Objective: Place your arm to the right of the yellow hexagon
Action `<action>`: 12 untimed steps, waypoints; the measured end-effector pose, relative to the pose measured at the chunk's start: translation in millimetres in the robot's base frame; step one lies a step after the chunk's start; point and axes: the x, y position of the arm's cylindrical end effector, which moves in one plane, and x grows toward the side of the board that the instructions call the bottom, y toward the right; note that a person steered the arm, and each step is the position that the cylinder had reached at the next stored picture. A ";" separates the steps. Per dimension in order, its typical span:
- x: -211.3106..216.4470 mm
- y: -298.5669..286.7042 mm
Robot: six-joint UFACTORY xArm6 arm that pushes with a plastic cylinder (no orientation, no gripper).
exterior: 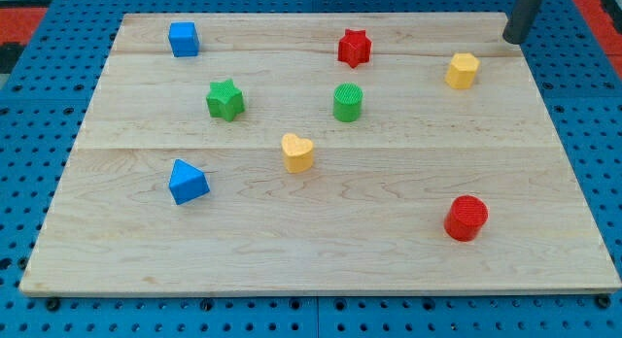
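The yellow hexagon (463, 70) is seen near the view's top right of the wooden board (321, 251), a small six-sided prism with a flat top and short upright faces, its yellow surface matt and evenly coloured. It stands alone, well apart from the other blocks. My tip (511, 40) is found above it and to the view's right, near the board's top right corner, close to the hexagon but not touching it. No gripper is carried by the arm: only a straight dark rod is seen, entering from the view's top edge, so nothing is held.

The board is made of pale wood, laid in broad planks with fine grain and faint seams running across the view. It rests on a blue perforated surface (29, 85) dotted with regular holes.

The other blocks appear to be plastic, with smooth faces. A blue cube (183, 39) is set near the top left. A red star (355, 48) lies near the top centre, and a green cylinder (348, 102) stands just below it. A green star (225, 99) is placed to the left of the cylinder. A yellow heart (297, 152) sits near the centre, a blue triangular block (188, 182) at the lower left, and a red cylinder (466, 219) at the lower right.
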 end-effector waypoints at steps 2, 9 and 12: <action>6.3 12.5; 16.7 59.7; 18.2 59.3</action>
